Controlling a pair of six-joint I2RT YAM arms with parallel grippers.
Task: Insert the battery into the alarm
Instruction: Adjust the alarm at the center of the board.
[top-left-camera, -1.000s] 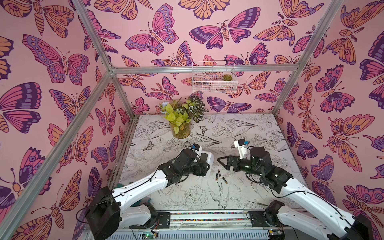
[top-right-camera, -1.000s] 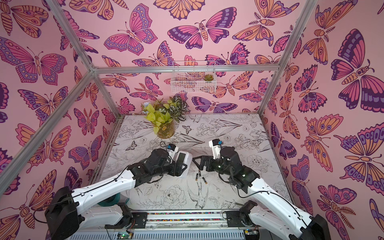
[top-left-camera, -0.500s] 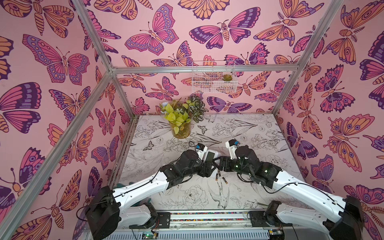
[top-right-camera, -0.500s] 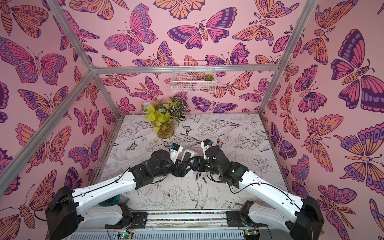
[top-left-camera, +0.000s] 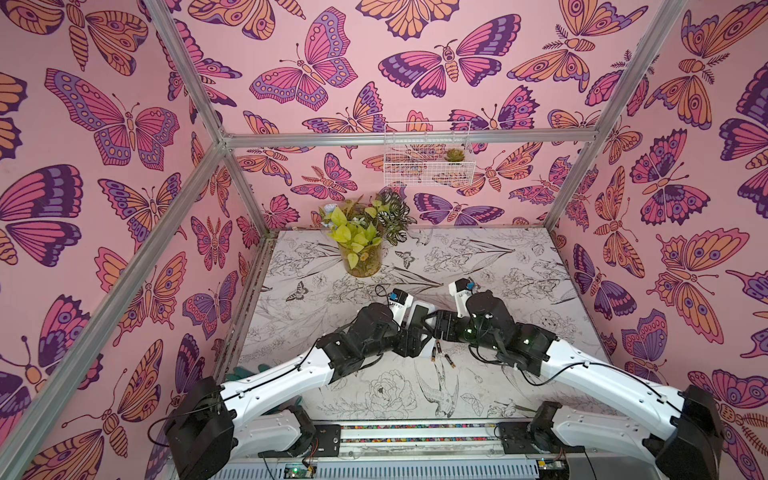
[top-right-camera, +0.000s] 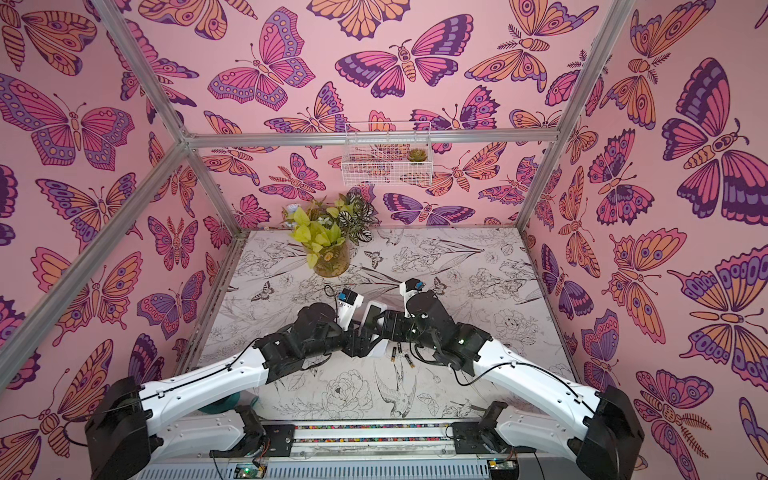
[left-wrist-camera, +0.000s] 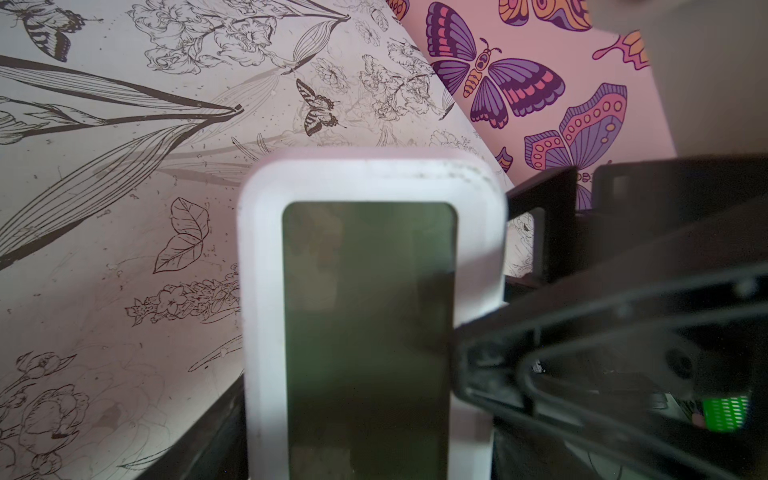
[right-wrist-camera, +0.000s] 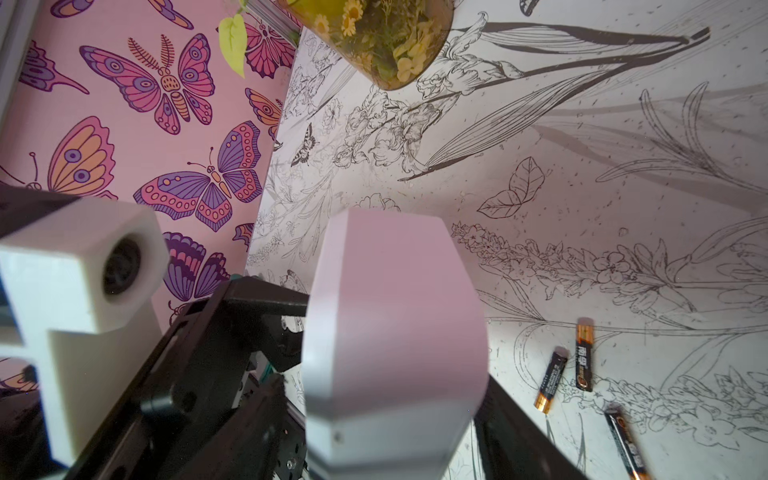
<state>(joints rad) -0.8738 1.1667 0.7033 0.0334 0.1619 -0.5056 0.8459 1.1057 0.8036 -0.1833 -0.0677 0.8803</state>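
Left arm stretching forward, elbow bent low. Left pincer (top-left-camera: 415, 328) clamping alarm (left-wrist-camera: 365, 332), holding it above printed counter (top-left-camera: 478, 257), mid-scene. Alarm showing smooth white plastic, rounded corners, dull grey-green screen (blank). Right arm mirroring; right pincer (top-left-camera: 434, 322) straddling alarm, grip unclear. Three slim cylindrical batteries (right-wrist-camera: 584, 355) lying loose on counter.

One alarm (top-left-camera: 420, 311), just the one; batteries (right-wrist-camera: 584, 357) next, and I count three, all clear in the right wrist view; two arms, a left arm (top-left-camera: 282, 374) and a right arm (top-left-camera: 602, 372); one table (top-left-camera: 478, 257); one potted plant (top-left-camera: 361, 249); one wire basket (top-left-camera: 424, 174); and a single succulent (top-left-camera: 455, 155).
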